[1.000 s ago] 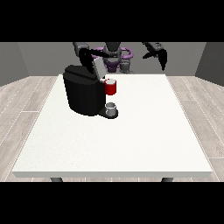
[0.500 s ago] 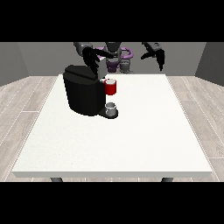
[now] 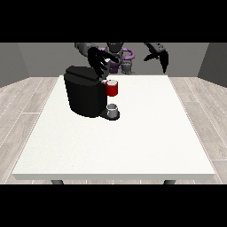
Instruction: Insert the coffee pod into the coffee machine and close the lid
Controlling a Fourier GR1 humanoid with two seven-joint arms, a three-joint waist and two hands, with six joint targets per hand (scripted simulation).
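Front view. Black coffee machine (image 3: 84, 95) stands on white table (image 3: 133, 142), left of centre; its red brew head (image 3: 112, 88) faces view's right, w/ small grey cup (image 3: 112, 109) on the base below. My hand at view's left (image 3: 100, 61) hovers above machine's top rear, fingers spread wide. My hand at view's right (image 3: 158, 55) hangs beyond table's far edge, fingers relaxed, pointing down, holding nothing. Coffee pod: can't tell where it is.

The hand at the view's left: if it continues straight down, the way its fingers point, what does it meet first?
Most likely the top of the black coffee machine, near its front edge. The hand at the view's left hangs just above it, fingers spread and pointing down. One view leaves depth uncertain, so it could pass slightly behind.
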